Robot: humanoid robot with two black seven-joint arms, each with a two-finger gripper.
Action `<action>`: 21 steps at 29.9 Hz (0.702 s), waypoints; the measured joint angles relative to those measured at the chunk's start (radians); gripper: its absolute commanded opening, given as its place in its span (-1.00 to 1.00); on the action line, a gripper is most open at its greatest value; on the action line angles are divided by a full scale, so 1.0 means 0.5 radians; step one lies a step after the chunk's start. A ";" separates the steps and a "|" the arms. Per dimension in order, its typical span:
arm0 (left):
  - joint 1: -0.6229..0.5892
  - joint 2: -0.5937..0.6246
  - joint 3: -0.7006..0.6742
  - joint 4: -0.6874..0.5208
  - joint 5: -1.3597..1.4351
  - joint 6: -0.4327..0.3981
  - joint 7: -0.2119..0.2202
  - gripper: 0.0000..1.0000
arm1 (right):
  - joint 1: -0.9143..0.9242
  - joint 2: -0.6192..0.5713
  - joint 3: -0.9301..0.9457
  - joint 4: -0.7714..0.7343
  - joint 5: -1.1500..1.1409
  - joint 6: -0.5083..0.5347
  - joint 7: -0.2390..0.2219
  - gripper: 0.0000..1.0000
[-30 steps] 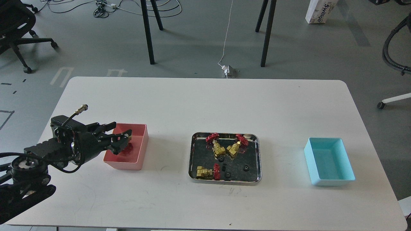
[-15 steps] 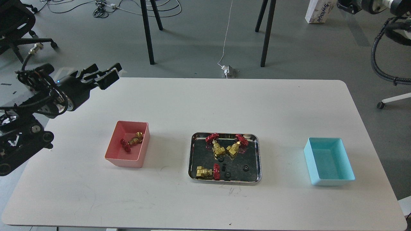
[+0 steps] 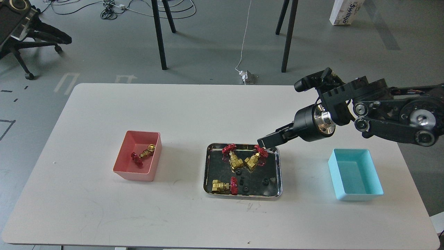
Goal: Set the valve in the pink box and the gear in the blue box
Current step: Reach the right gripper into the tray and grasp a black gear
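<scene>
A white carton [image 3: 345, 12] on the floor reads "Swilloo", as far as legible. One brass-gold valve with a red handwheel [image 3: 143, 154] lies in the salmon-pink plastic bin [image 3: 122, 169]. Three more valves and small black toothed gears [image 3: 245, 188] sit in the shiny steel tray [image 3: 242, 195]. The right gripper [image 3: 269, 140] hovers over the tray's far right corner, seen edge-on; its opening cannot be told. The smooth cyan bin [image 3: 359, 197] stands right

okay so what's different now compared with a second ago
The left arm, which was inside the salmon-pink plastic bin, let go of the brass valve with the red handwheel, lifted away and almost left the view. The right gripper came in above the steel tray. The tray's valves and gears and the cyan bin stayed put.
</scene>
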 measured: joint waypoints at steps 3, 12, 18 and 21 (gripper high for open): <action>-0.115 -0.084 0.002 0.178 0.001 -0.018 -0.008 0.89 | 0.026 0.186 -0.192 -0.071 -0.038 0.004 0.008 0.91; -0.184 -0.123 0.001 0.292 -0.008 -0.020 -0.030 0.89 | 0.001 0.742 -0.505 -0.488 -0.107 -0.005 0.145 0.47; -0.208 -0.115 -0.002 0.292 -0.013 -0.010 -0.038 0.89 | -0.052 0.904 -0.577 -0.603 -0.124 -0.012 0.161 0.46; -0.219 -0.112 -0.004 0.292 -0.015 -0.007 -0.038 0.89 | -0.068 0.918 -0.579 -0.643 -0.125 -0.012 0.161 0.46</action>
